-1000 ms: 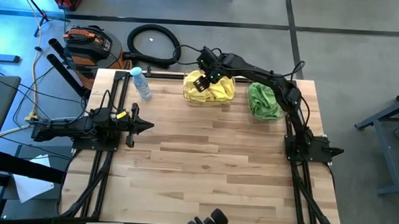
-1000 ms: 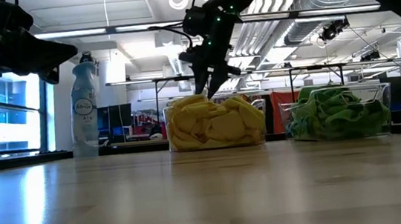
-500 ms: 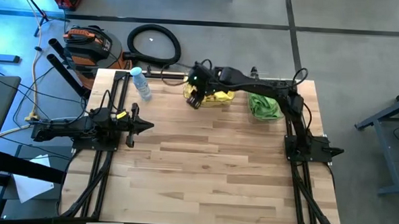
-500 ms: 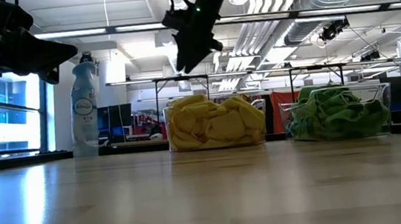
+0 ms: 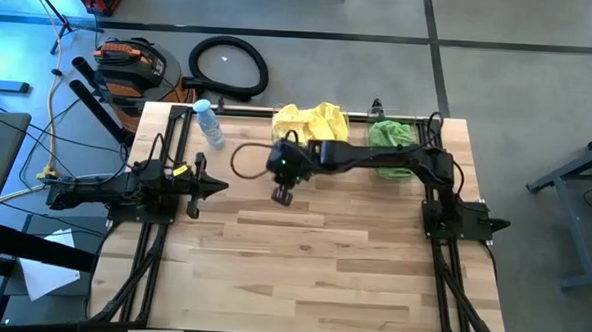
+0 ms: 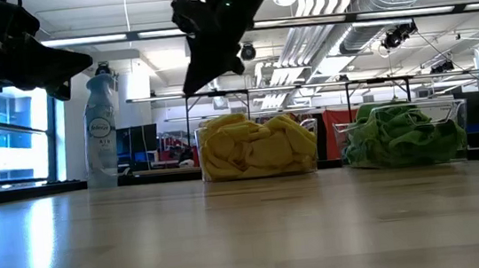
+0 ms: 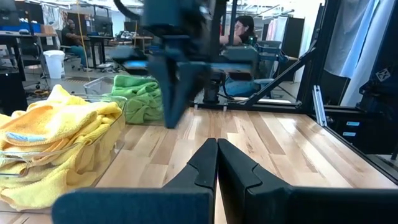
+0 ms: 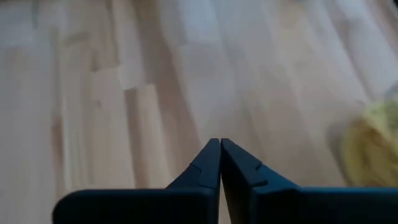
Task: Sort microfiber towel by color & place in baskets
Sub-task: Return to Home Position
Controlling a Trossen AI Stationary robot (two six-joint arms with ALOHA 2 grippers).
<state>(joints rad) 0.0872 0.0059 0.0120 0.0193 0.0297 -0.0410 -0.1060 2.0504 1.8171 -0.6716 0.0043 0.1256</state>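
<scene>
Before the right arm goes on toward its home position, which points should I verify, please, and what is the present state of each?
1. Right gripper shut and empty above the table: ok.
2. Yellow towels in the left bin: ok.
3. Green towels in the right bin: ok.
4. No towel seen on the bare table: ok.
5. Left gripper shut, parked at the table's left edge: ok.
6. Water bottle standing upright: ok.

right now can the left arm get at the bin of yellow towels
Probably not cleanly: the left claw sits shut at its own side, and the right arm, right claw raised, stretches across in front of the bin.
</scene>
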